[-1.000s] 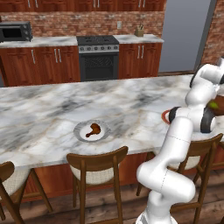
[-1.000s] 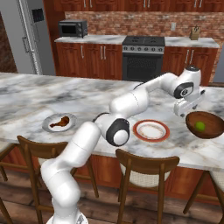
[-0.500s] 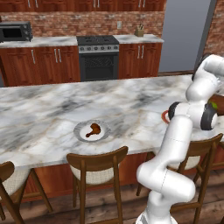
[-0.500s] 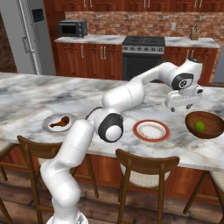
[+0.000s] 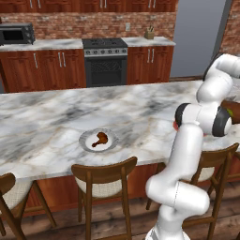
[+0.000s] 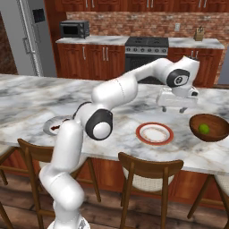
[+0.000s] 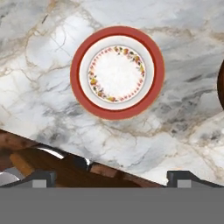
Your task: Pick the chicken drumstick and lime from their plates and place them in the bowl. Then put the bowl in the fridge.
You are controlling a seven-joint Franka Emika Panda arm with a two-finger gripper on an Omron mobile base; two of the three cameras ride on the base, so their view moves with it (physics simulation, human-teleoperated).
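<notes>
The chicken drumstick lies on the grey-rimmed plate at the near middle of the marble island. The orange-red-rimmed plate is bare. To its right stands the dark wooden bowl with the lime inside. My gripper hangs open above the counter, behind the orange-red plate and left of the bowl, holding nothing. Both fingertips stand wide apart in the hand view. The fridge stands at the far left of the right base view.
Wooden chairs line the near edge of the island. A black oven, a microwave and red-brown cabinets run along the back wall. The arm's elbow hides part of the grey-rimmed plate.
The gripper has drifted left, away from over the bowl towards the orange-red plate, staying open. The lime has stayed in the bowl.
</notes>
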